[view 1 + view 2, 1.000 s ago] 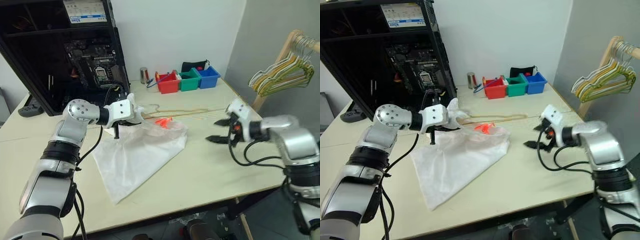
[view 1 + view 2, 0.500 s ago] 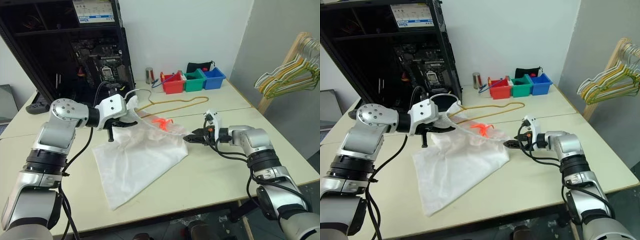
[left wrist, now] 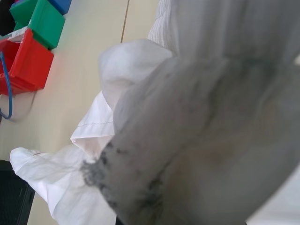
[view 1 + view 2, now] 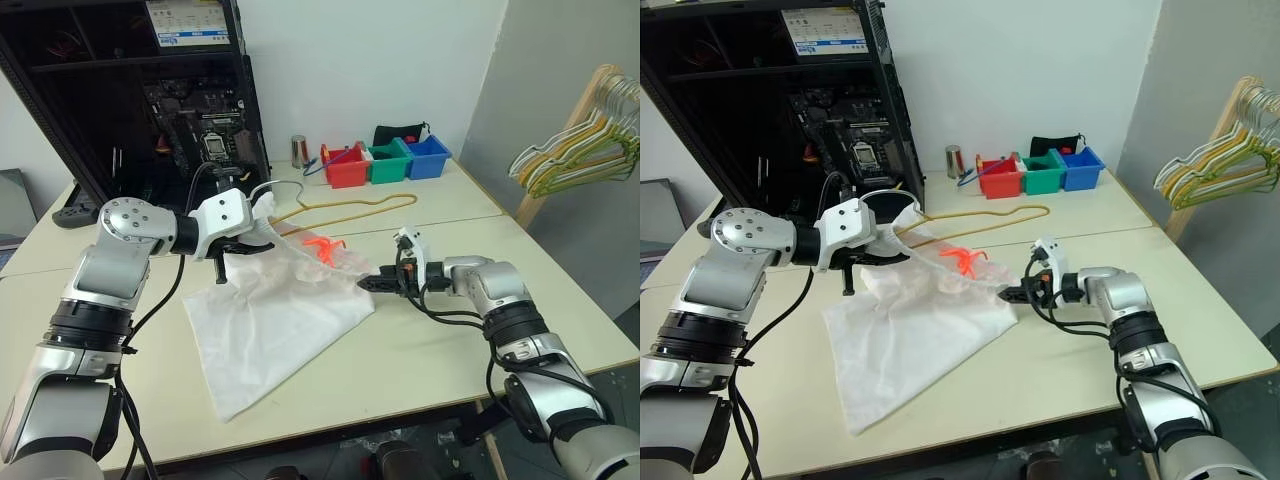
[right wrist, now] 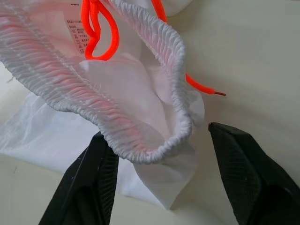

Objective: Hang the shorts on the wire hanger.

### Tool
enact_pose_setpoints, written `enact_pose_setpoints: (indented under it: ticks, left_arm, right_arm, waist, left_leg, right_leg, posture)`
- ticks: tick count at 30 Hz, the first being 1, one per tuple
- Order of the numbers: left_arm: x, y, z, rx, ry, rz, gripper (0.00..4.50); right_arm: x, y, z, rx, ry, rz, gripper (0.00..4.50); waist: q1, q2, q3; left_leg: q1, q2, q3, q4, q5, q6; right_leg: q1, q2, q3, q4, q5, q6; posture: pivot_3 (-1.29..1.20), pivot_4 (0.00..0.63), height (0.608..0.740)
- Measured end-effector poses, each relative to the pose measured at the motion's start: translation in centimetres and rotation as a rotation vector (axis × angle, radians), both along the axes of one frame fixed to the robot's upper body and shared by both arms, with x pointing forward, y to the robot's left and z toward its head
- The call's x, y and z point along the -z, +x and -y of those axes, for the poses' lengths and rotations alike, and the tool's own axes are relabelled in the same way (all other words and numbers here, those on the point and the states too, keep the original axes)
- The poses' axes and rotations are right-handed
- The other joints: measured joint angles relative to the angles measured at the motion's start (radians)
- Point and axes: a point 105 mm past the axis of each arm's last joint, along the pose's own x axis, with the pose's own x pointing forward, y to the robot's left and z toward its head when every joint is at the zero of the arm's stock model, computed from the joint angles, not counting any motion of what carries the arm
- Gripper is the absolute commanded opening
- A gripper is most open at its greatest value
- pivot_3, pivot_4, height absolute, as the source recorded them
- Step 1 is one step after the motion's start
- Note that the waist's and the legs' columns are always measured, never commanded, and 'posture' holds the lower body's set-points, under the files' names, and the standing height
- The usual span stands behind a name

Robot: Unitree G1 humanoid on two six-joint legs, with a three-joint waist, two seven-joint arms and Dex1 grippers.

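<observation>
Right gripper (image 5: pixel 159 154) moved in from table's right side to shorts' waistband corner; L arm unchanged.

Table (image 4: pixel 430 340) carries shorts (image 4: pixel 280 320), spread flat w/ one waistband end lifted. L gripper (image 4: pixel 243 247) clenched on that raised end, fabric bunched over its fingers. R gripper fingers (image 5: pixel 93 183) parted, straddling the elastic waistband's near corner, not yet pinching. Wire hanger (image 4: pixel 350 210) held up off table by its hook end at L gripper, near part in shorts' waistband. Orange drawstring (image 5: pixel 96 28) loops at waistband, one end trailing onto table.
</observation>
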Motion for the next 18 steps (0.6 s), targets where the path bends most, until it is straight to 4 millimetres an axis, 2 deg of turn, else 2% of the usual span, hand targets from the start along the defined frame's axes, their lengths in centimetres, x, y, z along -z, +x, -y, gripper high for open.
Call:
enact_pose_setpoints:
  ticks: [10,18]
  left_arm:
    - [0.1,0.1,-0.2,-0.01,-0.006,0.001,0.0]
    - [1.3,-1.2,-1.3,-0.02,-0.01,-0.086,0.0]
  right_arm:
    - [-0.6,0.0,1.4,0.012,-0.031,0.05,0.01]
    - [-2.7,-0.9,2.5,-0.042,-0.103,0.187,0.01]
  waist:
    - [0.0,0.0,0.0]
    - [0.0,0.0,0.0]
  left_leg:
    - [0.0,0.0,0.0,0.0,0.0,0.0]
    - [0.0,0.0,0.0,0.0,0.0,0.0]
  right_leg:
    - [0.0,0.0,0.0,0.0,0.0,0.0]
    - [0.0,0.0,0.0,0.0,0.0,0.0]
  posture:
    - [-0.05,0.0,0.74]
    - [-0.05,0.0,0.74]
